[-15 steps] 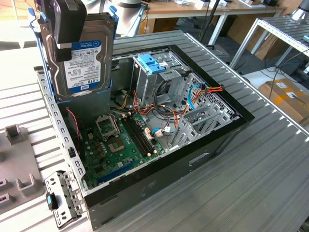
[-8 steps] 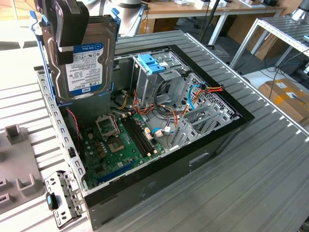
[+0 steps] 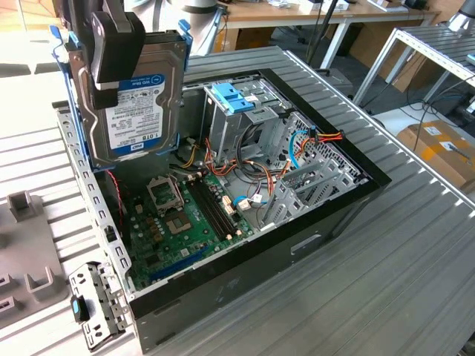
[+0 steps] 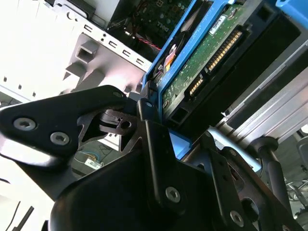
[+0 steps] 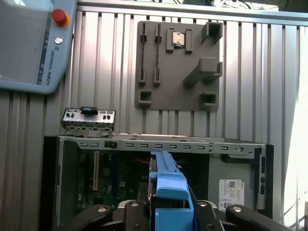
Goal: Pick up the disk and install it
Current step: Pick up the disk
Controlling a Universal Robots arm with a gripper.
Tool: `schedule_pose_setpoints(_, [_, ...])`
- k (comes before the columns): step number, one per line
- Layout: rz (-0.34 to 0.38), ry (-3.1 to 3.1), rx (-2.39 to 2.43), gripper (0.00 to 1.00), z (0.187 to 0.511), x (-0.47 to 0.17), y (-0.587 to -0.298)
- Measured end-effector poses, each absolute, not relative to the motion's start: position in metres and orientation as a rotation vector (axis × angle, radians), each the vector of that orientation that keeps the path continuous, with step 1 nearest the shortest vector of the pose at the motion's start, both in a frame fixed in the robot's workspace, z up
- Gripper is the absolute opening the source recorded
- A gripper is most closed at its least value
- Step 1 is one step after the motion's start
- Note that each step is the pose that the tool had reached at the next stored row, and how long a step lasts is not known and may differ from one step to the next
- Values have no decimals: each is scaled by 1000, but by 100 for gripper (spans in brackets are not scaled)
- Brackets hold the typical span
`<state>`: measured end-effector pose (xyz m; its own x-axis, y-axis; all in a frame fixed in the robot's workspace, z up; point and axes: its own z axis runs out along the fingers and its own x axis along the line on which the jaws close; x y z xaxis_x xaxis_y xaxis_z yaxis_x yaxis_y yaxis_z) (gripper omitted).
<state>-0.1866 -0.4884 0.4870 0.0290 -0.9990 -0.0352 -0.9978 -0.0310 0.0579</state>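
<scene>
The disk (image 3: 137, 104), a silver hard drive with a white-and-blue label and blue rails, hangs upright in the air over the exterior view's left end of the open computer case (image 3: 349, 200). My gripper (image 3: 111, 70) is shut on its upper part, one black finger (image 3: 115, 44) lying across the label side. In the second wrist view the disk's green circuit board (image 4: 202, 62) and a blue rail (image 4: 175, 43) sit between the black fingers (image 4: 154, 139). In the first wrist view the disk's blue rail edge (image 5: 166, 185) points down toward the case interior.
Inside the case are a green motherboard (image 3: 178, 215), a metal drive cage with a light-blue bracket (image 3: 234, 96), loose cables (image 3: 312, 141) and a grey power-supply box (image 5: 236, 183). A grey fixture plate (image 5: 178, 62), a small metal bracket (image 5: 89, 118) and a teach pendant (image 5: 33, 48) lie on the ribbed table.
</scene>
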Motion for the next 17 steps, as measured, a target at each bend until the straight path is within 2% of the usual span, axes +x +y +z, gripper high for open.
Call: schedule_pose_setpoints(17, [-103, -2175, 2241, 37, 487, -187, -517])
